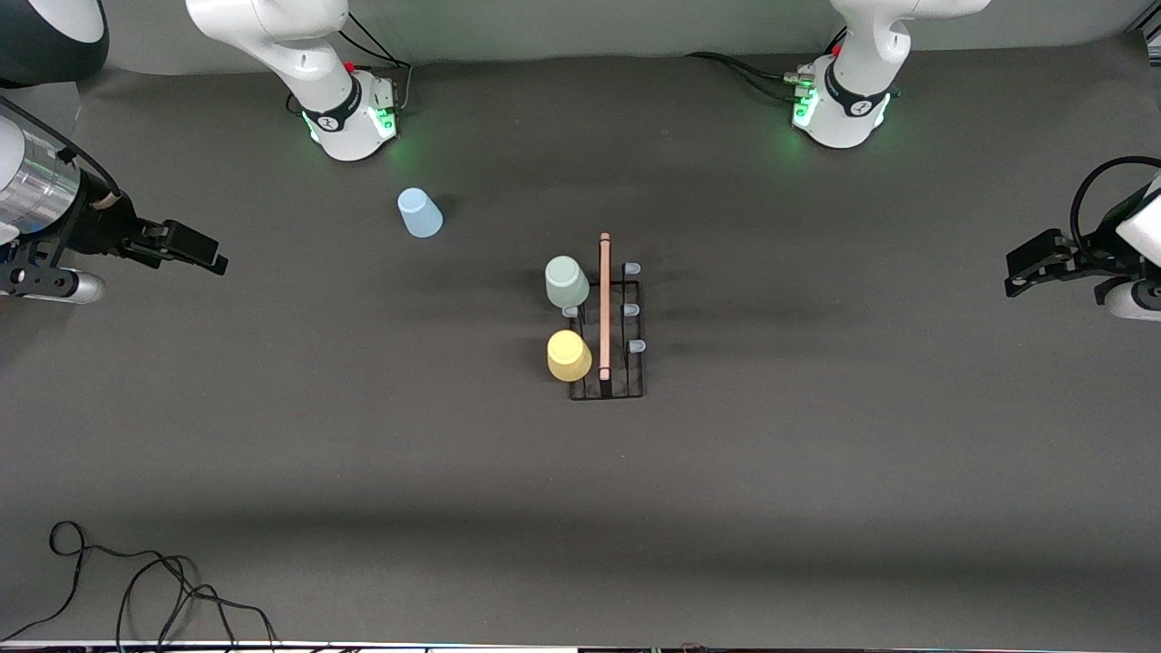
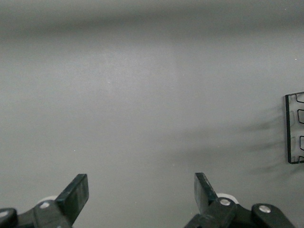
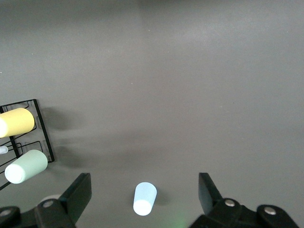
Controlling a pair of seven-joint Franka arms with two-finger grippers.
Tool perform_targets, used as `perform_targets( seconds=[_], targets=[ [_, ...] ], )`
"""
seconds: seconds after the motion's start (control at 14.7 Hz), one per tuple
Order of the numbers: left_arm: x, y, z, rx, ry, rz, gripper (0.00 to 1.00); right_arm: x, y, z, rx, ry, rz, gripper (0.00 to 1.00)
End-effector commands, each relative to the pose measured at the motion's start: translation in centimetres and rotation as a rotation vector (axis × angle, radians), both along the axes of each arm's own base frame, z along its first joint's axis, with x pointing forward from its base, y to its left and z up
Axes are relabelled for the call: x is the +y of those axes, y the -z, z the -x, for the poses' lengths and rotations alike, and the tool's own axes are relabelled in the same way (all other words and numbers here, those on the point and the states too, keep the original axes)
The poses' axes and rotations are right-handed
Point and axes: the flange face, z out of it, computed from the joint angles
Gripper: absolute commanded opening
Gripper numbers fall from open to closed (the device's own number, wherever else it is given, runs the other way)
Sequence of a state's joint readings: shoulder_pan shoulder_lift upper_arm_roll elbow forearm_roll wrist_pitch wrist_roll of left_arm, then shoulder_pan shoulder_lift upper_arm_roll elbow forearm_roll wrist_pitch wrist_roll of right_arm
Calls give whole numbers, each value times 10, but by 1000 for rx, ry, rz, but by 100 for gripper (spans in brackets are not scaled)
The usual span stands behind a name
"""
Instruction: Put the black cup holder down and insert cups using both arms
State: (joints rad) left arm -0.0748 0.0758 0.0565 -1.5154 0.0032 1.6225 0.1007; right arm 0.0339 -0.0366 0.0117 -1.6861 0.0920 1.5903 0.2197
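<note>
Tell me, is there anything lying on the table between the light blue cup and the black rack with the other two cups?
No. The front view shows only bare dark table between the light blue cup and the black cup holder.

Dark grey tabletop (image 1: 816,508) with loose black cable (image 1: 136,580) at one corner.

The tabletop is covered by a matte dark grey mat, faintly creased in bands. The thin black cable lies in loops on it at the edge nearest the front camera, toward the right arm's end. A pale grey backdrop (image 1: 590,27) runs along the edge where the bases stand.
</note>
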Motion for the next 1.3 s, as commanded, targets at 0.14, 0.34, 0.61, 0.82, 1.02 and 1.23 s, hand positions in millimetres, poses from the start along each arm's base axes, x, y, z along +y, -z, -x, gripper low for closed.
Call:
perform_targets(
  seconds=[0.14,0.34,0.61,0.82,1.02,1.23],
  targets=[
    [0,-3,3,5,15,-15,99,-1,-2,2,-13,-29,21,100],
    [3,-1,1,2,9,-16,99,-1,-2,2,-15,-31,21,100],
    [7,1,0,4,2,-16,99,-3,-2,0,-27,-87,26,100],
    [5,2,0,7,6,-16,99,-6,-2,0,-26,-95,77,100],
    [1,3,0,7,10,-16,99,-5,-2,0,-26,-99,80,100],
    [-5,6,-2,3,6,-16,99,-4,-3,0,-27,-98,77,100]
  ],
)
